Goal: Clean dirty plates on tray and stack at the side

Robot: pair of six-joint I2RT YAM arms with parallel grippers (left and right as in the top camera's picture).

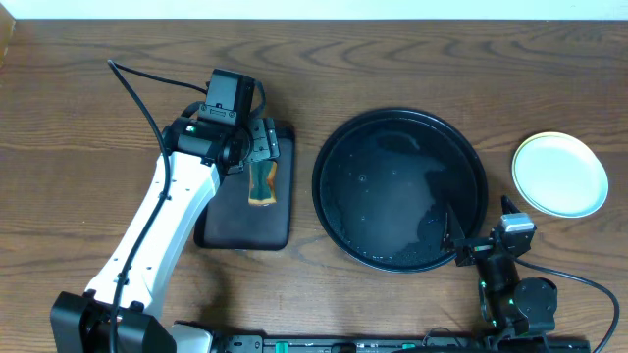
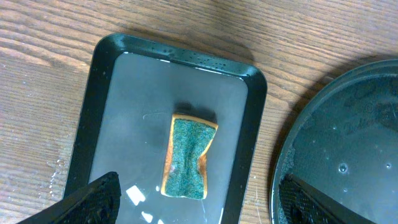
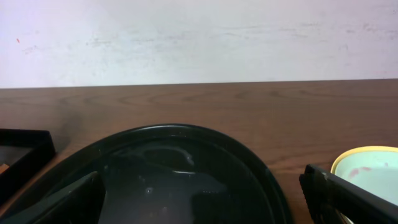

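1. Left gripper (image 2: 198,186) fingers frame the bottom of the wrist view, spread wide and holding nothing. The sponge (image 2: 188,157) lies loose between them, green face up, in the small rectangular tray (image 2: 99,93).
2. The right gripper (image 3: 202,180) is also spread wide and empty, held well above the near rim of the round tray (image 1: 321,186).
3. That tray carries no plate, only a wet sheen. The plates (image 1: 559,175) sit stacked on the table (image 1: 88,127) just beside its right edge, turquoise on top of yellow (I cannot count a third from here).
4. My read is that washing is about done and the step in hand is parking the sponge. I would raise the left arm straight up with the jaws wide, so neither finger snags the sponge or the small tray's rim.
5. The stack lies ahead and to the right of the right gripper, near but apart. It is well apart from the left gripper, across the round tray.
6. Faint reddish marks seem to show on the top plate in the right wrist view, so I would check that before calling it clean.
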